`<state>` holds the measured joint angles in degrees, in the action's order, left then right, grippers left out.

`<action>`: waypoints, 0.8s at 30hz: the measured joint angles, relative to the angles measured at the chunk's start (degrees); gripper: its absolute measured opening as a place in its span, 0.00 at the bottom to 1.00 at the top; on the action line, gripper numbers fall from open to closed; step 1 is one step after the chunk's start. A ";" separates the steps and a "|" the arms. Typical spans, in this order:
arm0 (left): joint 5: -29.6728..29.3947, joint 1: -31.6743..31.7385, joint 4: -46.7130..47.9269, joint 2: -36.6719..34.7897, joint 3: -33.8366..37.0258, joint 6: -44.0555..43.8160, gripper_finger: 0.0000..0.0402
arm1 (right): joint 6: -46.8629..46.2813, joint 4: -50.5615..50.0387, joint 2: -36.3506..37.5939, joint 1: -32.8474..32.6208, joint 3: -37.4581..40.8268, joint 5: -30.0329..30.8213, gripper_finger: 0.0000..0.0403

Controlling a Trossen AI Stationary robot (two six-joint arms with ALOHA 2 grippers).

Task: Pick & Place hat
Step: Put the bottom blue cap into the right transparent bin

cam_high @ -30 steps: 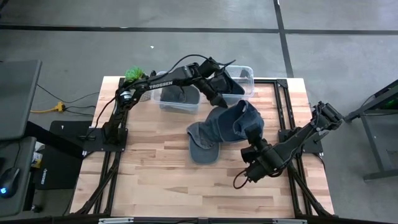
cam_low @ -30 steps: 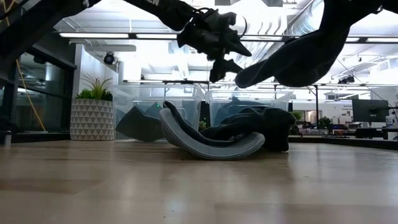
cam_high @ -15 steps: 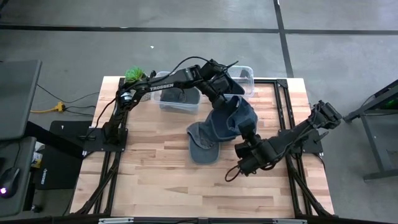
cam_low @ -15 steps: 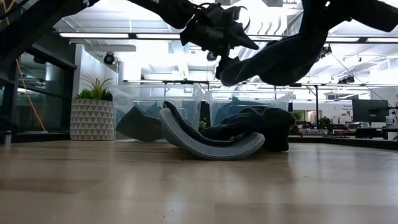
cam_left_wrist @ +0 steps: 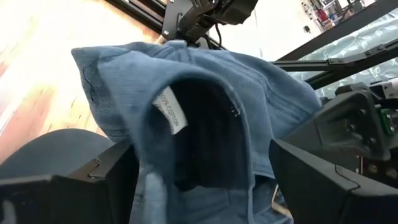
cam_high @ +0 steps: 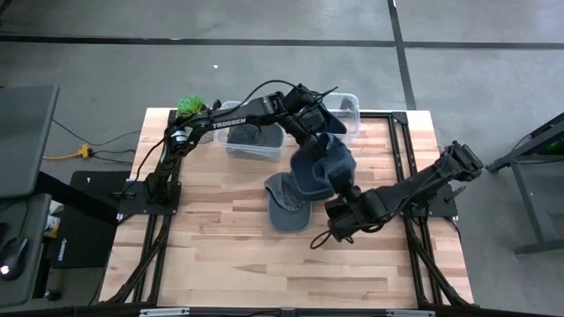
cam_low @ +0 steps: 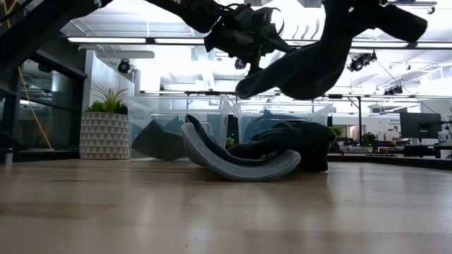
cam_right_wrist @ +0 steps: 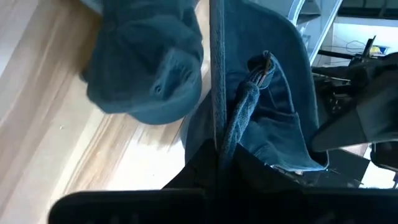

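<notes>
- Wooden tabletop of light planks on a black metal frame, standing on a grey concrete floor.
- Dark seam lines cross the floor beyond the tabletop's far edge.
- Yellow cable on the floor just beside the tabletop's left edge.
- Grey desk surface farther out on that same side, a computer mouse with a blue light near it.
- Low view: potted plant in a patterned white pot at the tabletop's far left.
- Ceiling strip lights and white ducting overhead, bright open room behind the tabletop.
- Monitor far right beyond the tabletop.
</notes>
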<state>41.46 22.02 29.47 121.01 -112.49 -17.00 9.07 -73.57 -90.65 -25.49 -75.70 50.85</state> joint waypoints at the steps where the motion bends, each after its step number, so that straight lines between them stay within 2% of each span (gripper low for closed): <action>1: -0.12 0.00 0.03 0.00 0.00 0.00 0.75 | 0.21 0.30 0.00 0.21 0.00 0.22 0.02; 7: -0.46 0.02 0.26 0.00 0.00 -0.02 0.75 | 2.64 0.88 0.00 1.47 0.00 1.58 0.02; 24: -1.35 0.04 1.99 0.00 0.00 0.08 0.75 | 13.08 10.84 0.00 6.03 0.00 2.33 0.02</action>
<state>40.10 22.06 31.47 121.01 -112.49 -16.92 22.15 -62.72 -90.65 -19.46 -75.70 53.19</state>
